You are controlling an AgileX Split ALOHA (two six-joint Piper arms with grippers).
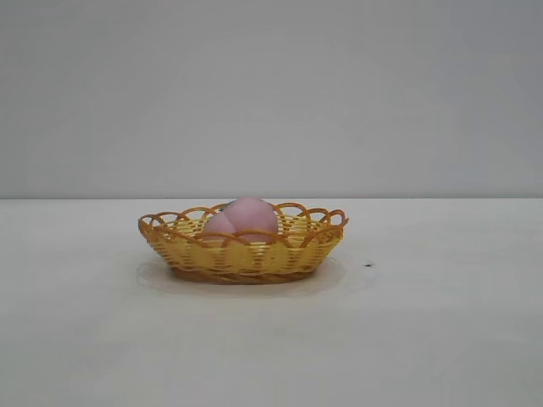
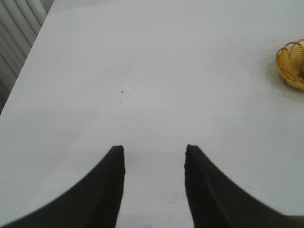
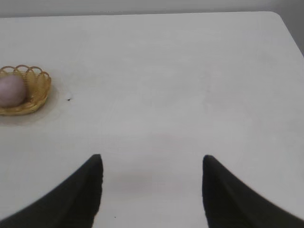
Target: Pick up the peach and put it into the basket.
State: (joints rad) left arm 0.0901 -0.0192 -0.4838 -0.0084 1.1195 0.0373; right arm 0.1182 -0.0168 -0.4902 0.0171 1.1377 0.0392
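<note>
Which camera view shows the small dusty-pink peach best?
The exterior view: the small dusty-pink peach sits centred inside the shallow yellow-orange woven basket, rising above its rim. The right wrist view shows it far off at the frame's edge. The left wrist view shows only part of the basket, no peach visible.

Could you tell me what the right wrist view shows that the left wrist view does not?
Only the right wrist view shows the peach, lying inside the basket, plus the open, empty right gripper. Only the left wrist view shows the open, empty left gripper and grey vertical ribbing beyond the table's edge; there the basket is cut off at the frame border and the peach is not visible. Both share the white table and the basket.
</note>
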